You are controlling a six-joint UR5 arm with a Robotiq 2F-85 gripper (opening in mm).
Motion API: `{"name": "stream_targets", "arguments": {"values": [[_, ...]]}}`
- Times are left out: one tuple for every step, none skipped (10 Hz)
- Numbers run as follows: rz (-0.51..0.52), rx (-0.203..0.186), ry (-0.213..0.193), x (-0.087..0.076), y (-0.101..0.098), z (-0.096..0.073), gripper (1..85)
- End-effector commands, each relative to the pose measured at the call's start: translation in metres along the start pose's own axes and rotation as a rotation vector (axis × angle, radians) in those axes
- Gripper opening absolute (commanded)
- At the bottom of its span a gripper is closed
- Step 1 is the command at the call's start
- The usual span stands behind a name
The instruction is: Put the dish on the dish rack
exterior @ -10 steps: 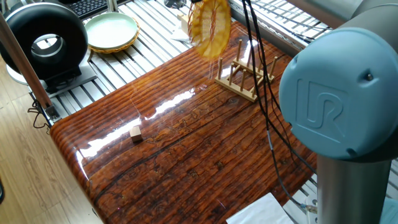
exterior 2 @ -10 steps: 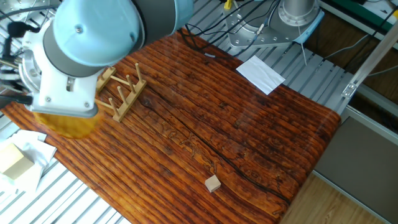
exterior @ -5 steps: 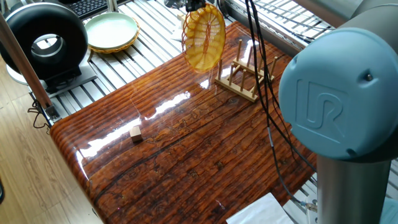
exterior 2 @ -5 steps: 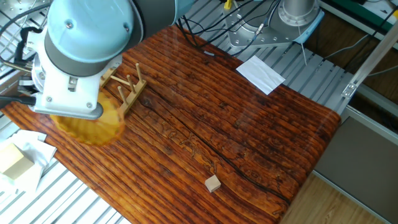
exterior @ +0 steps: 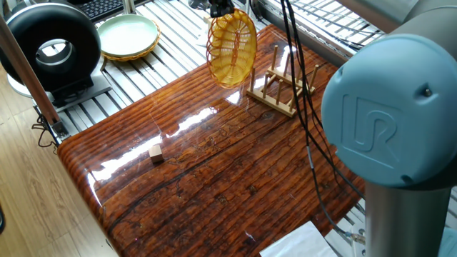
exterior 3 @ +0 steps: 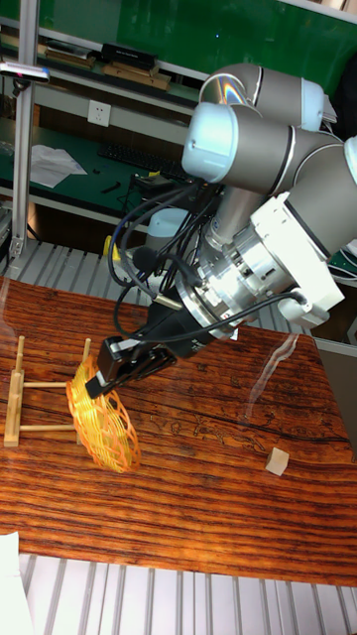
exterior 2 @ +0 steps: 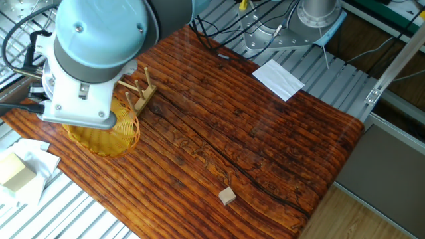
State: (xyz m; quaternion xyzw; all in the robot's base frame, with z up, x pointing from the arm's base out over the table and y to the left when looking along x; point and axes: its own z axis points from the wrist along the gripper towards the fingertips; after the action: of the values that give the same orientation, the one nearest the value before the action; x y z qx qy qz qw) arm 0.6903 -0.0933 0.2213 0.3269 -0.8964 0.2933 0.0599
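Observation:
The dish (exterior: 232,50) is a golden woven wicker oval, held on edge and tilted above the table. My gripper (exterior 3: 94,385) is shut on its upper rim, and its fingers (exterior: 220,7) show at the top of one fixed view. The dish rack (exterior: 282,86), light wood with upright pegs, stands right beside the dish (exterior 3: 104,427). The dish hangs just in front of the rack's (exterior 3: 30,402) near end, apart from the pegs. In the other fixed view the arm hides the gripper, and the dish (exterior 2: 109,133) shows below it next to the rack (exterior 2: 136,96).
A small wooden block (exterior: 156,152) lies on the wood table. A pale green plate (exterior: 128,36) and a black ring-shaped device (exterior: 50,46) sit off the table's far left. White paper (exterior 2: 277,78) lies near the arm's base, and black cables (exterior: 303,107) hang over the rack.
The dish has come down and moved toward the dish rack, turning so that its open face shows more. The gripper has kept its hold throughout.

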Motion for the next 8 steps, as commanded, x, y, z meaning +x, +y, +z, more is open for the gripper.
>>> {"name": "stream_targets", "arguments": {"values": [[-0.031,0.074,0.025,0.007,-0.016,-0.005,1.0],[-0.069,0.112,0.037,0.010,-0.026,-0.007,1.0],[-0.088,0.150,0.042,0.011,-0.035,-0.009,1.0],[-0.091,0.162,0.040,0.011,-0.037,-0.012,1.0],[-0.097,0.184,0.040,0.011,-0.043,-0.014,1.0],[-0.099,0.187,0.042,0.011,-0.043,-0.014,1.0],[-0.100,0.190,0.047,0.012,-0.044,-0.015,1.0],[-0.100,0.190,0.053,0.014,-0.044,-0.015,1.0]]}}
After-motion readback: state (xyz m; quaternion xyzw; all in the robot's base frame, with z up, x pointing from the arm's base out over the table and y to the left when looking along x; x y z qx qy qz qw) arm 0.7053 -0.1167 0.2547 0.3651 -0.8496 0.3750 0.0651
